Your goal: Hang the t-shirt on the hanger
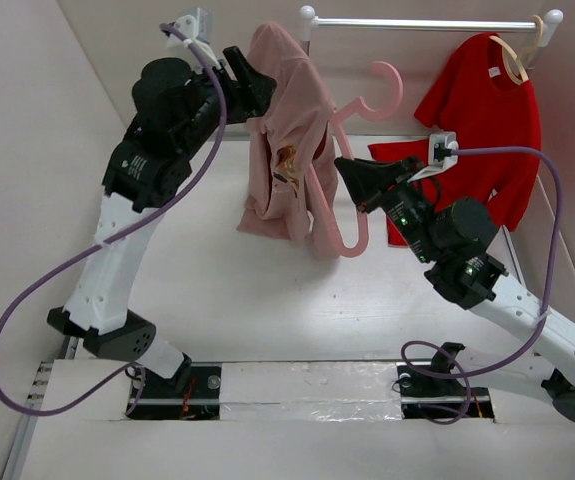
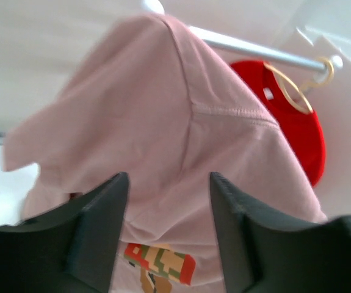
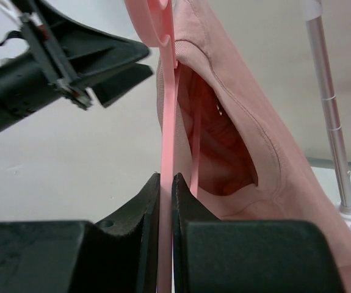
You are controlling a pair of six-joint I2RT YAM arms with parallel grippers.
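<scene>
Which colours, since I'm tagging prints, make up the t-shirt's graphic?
Red, green and tan pixel blocks on the t-shirt; clearest in left wrist view.

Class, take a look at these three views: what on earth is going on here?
The right gripper is clamped on the pink hanger, holding it up above the table. The dusty-pink t-shirt is draped over part of the hanger, and one bar of the hanger runs into an opening of the shirt. The left gripper is open beside the shirt's top. A red t-shirt hangs on the rail behind.
</scene>
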